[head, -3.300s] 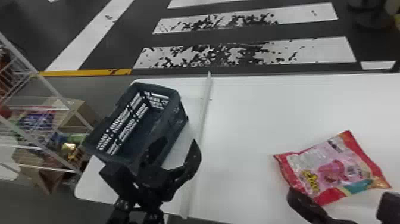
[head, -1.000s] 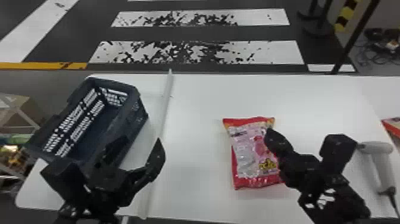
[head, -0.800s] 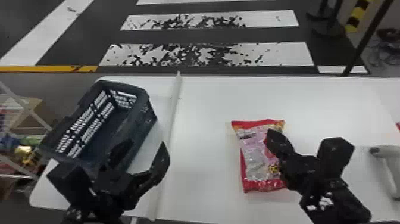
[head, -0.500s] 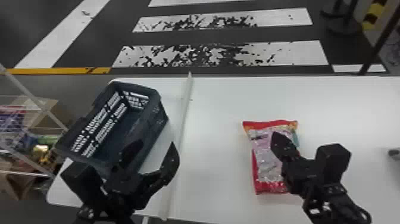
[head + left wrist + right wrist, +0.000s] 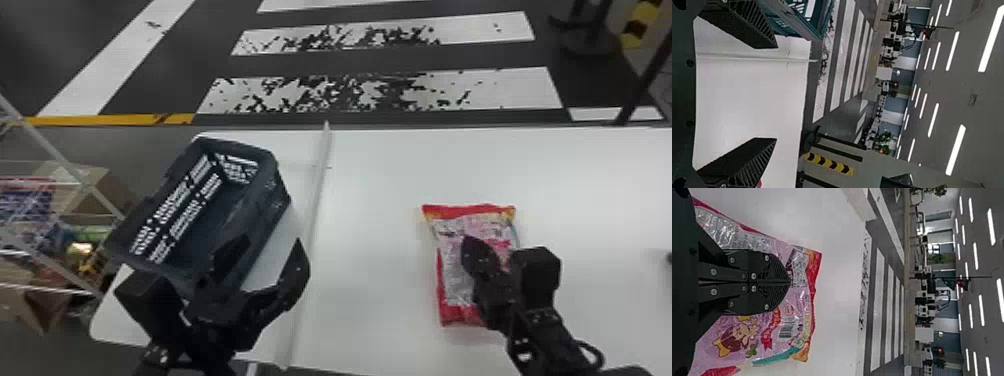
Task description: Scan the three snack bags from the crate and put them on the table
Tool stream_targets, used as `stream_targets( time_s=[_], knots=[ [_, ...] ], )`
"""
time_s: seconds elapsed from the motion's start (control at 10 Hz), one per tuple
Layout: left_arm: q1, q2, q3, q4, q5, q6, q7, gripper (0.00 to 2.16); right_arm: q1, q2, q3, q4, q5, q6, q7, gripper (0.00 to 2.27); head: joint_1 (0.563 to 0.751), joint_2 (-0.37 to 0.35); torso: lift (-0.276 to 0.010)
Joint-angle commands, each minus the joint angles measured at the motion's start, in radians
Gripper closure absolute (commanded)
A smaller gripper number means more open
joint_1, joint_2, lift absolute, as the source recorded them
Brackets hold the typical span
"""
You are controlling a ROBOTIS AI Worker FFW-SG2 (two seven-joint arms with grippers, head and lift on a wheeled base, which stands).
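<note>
Jaws of the right gripper (image 5: 470, 245) are drawn together in the head view, tips over the bag (image 5: 452, 270); 3.3 seconds ago they stood parted at its near edge. The bag has changed too: it lay aslant then, and now runs more nearly straight away from the robot on the table (image 5: 375, 240), underneath those jaws and reaching past their tips. Over the last second the tips have slid further in across it. The left gripper (image 5: 271, 240) has its jaws wide, nothing between them, with the crate (image 5: 275, 200) just beside and beyond.

The left wrist view agrees: two fingers well apart, the crate's side just past one of them.

In the right wrist view the fingers meet along a tight seam. No film shows between them, so I'd judge the bag isn't gripped, though a small pinch underneath can't be ruled out. A barcode (image 5: 787, 329) faces up just beside the tips.

For the task, that probably means this bag is set down and turned ready to scan. Next the right jaws likely need to lift clear and fetch the scanner; pressing or dragging now could crease the barcode.
</note>
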Motion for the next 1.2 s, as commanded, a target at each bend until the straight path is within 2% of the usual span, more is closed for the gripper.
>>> stream_targets(
  time_s=[0.0,0.2,0.6,1.0,1.1],
  knots=[
    [-0.005,0.000,0.002,0.008,0.003,-0.003,-0.002,0.02,0.001,-0.001,-0.017,0.027,-0.009,-0.014,-0.028,2.21,0.695,0.182,-0.094],
    [-0.023,0.000,-0.007,0.028,0.005,-0.003,-0.007,0.02,0.033,-0.001,-0.068,0.026,-0.021,-0.042,-0.044,2.21,0.695,0.156,-0.094],
    [-0.055,0.004,-0.026,0.066,0.006,-0.003,-0.011,0.02,0.090,-0.009,-0.137,0.006,-0.041,-0.094,-0.042,2.21,0.695,0.056,-0.094],
    [-0.078,0.005,-0.037,0.100,0.012,-0.006,-0.016,0.02,0.138,-0.031,-0.155,-0.042,-0.047,-0.103,-0.041,2.21,0.695,0.012,-0.094],
    [-0.084,0.005,-0.037,0.104,0.015,-0.006,-0.016,0.02,0.165,-0.029,-0.149,-0.101,-0.047,-0.112,-0.039,2.21,0.695,0.008,-0.094]
  ],
)
